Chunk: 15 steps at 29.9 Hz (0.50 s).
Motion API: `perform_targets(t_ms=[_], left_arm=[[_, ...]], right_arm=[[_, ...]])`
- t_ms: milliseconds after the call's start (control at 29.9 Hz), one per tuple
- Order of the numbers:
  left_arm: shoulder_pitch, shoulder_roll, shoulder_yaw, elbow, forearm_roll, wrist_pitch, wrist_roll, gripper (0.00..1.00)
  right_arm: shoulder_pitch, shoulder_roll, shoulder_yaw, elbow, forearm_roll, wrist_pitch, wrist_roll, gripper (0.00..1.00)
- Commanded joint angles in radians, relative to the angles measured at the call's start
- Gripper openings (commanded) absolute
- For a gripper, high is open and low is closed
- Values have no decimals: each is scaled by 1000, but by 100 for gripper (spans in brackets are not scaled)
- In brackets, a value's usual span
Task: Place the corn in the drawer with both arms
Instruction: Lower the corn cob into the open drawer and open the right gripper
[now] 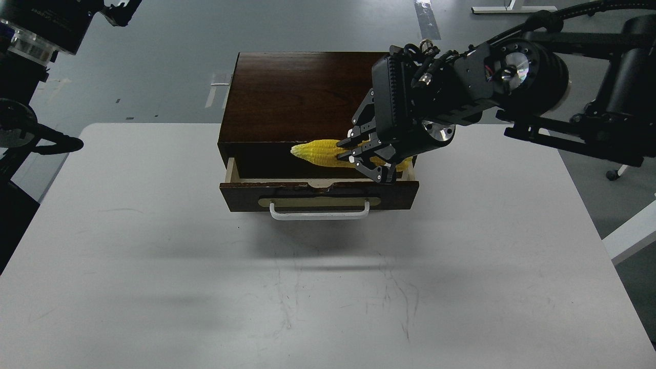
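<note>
The dark brown drawer (318, 193) of the wooden cabinet (297, 92) is pulled partly open, its white bar handle (319, 211) facing me. My right gripper (365, 156) is shut on the yellow corn (320, 152) and holds it lying crosswise over the drawer's opening, its tip pointing left. The corn's thick end shows past the fingers on the right. Only upper parts of my left arm (31, 31) show at the top left edge; its gripper is out of view.
The cabinet stands at the far middle of a white table (328, 287). The right arm (512, 82) reaches in from the upper right above the cabinet's right side. A white furniture leg (633, 230) stands off the table's right edge.
</note>
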Motion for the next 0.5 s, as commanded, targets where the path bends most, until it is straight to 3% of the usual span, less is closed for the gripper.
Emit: perform_targets(t_ms=[0,401,468], left_arm=[[3,0,0,0,0,0,-4,98],[4,6,-3,0,-2,0,-6,98],[4,6,-3,0,-2,0,-6,98]], right_arm=[[-6,11,-4,-15,0,0,0,0],[-24,34,-2,-45,0,-1,0,0],[-27,34,-4,-44,0,-1,0,8]])
